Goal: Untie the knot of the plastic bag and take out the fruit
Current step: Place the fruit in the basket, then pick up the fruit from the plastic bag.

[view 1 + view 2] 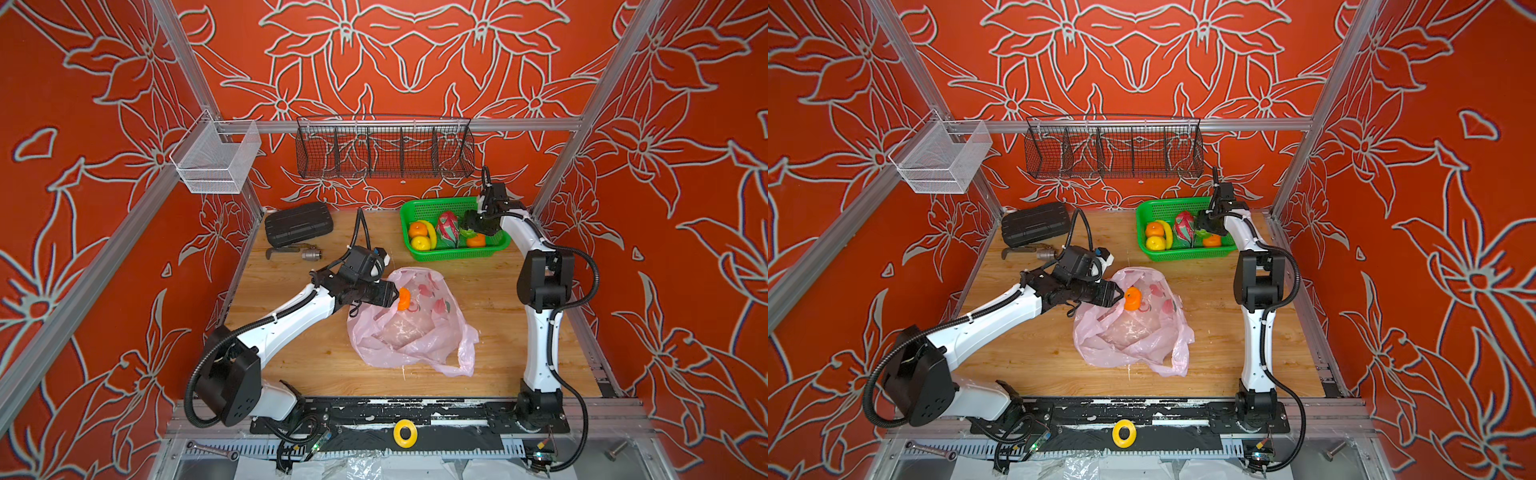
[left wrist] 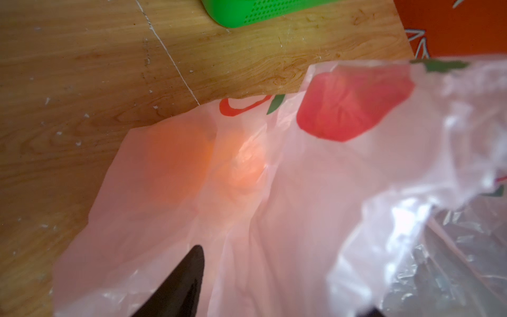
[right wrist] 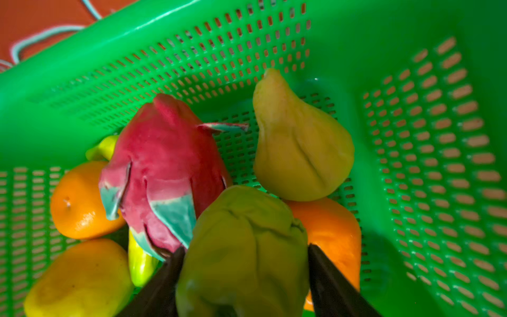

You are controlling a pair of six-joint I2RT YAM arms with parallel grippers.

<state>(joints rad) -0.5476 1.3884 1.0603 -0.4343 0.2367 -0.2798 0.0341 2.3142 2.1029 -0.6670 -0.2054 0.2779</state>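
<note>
The pale pink plastic bag (image 1: 415,328) (image 1: 1133,328) lies mouth-open on the wooden table; no knot shows. My left gripper (image 1: 392,296) is at the bag's left rim. Its fingers (image 2: 178,282) stand wide apart over the film (image 2: 274,205), open. An orange (image 1: 404,300) (image 2: 178,167) sits just past the fingertips, seen through the film in the wrist view. My right gripper (image 1: 478,226) (image 3: 245,247) hangs in the green basket (image 3: 411,137), open. Its fingers flank a bumpy green fruit (image 3: 241,233). Beside it lie a dragon fruit (image 3: 164,164), a pear (image 3: 299,145) and oranges (image 3: 79,203).
The green basket (image 1: 440,205) also holds a banana (image 3: 140,266). A black case (image 1: 298,224) and a metal fitting (image 1: 291,252) lie at the back left. A black wire rack (image 1: 384,151) and a white mesh bin (image 1: 216,162) hang on the rails. A yellow tape roll (image 1: 405,433) lies in front.
</note>
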